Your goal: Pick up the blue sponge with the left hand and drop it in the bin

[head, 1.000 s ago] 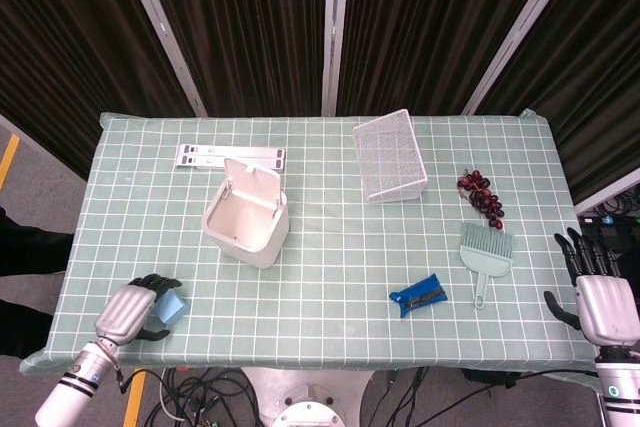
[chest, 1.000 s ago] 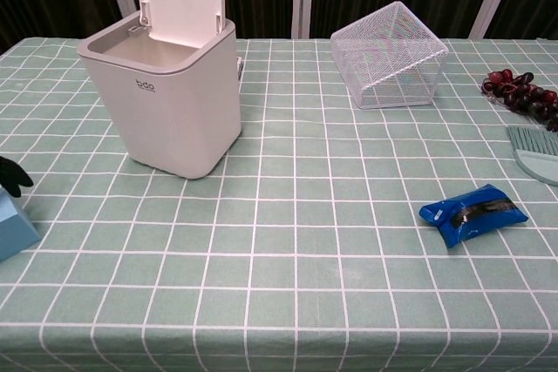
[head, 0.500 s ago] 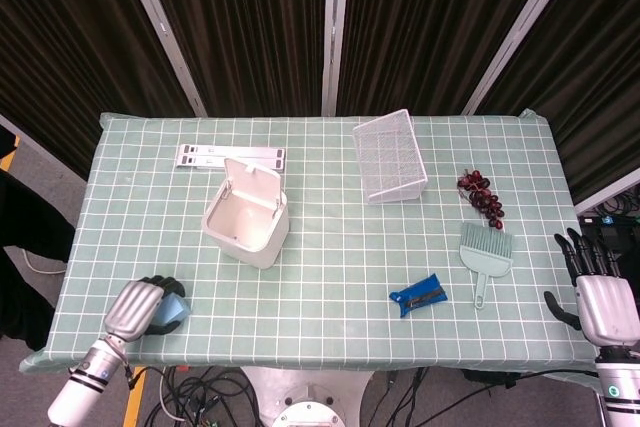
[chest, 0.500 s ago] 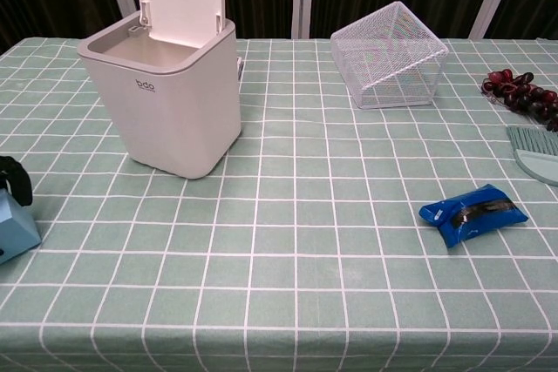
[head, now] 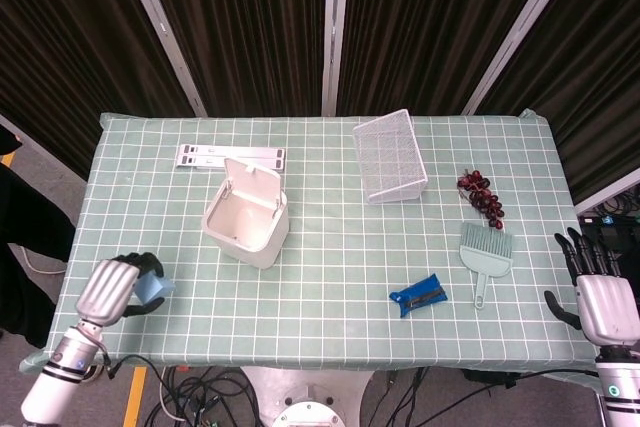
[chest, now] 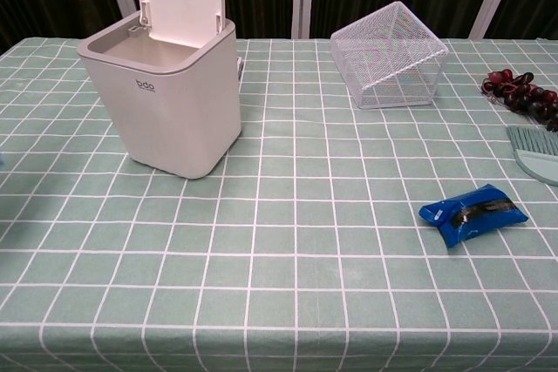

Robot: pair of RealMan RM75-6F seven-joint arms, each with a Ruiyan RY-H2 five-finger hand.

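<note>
My left hand (head: pixel 112 288) grips the light blue sponge (head: pixel 152 289) above the table's front left corner in the head view; a large part of the sponge shows past the fingers. The chest view shows neither of them. The white bin (head: pixel 247 215) (chest: pixel 166 102) stands with its lid up, to the right of and beyond that hand. My right hand (head: pixel 600 299) hangs off the table's right edge with its fingers spread and nothing in them.
A white wire basket (head: pixel 390 157) (chest: pixel 390 55) lies on its side at the back. Dark grapes (head: pixel 481 195), a green brush (head: pixel 484 252) and a blue packet (head: pixel 418 295) (chest: pixel 473 213) sit on the right. A grey bar (head: pixel 230 156) lies behind the bin.
My left hand has lifted the sponge off the table and moved left, out of the chest view. The right hand has not moved.
</note>
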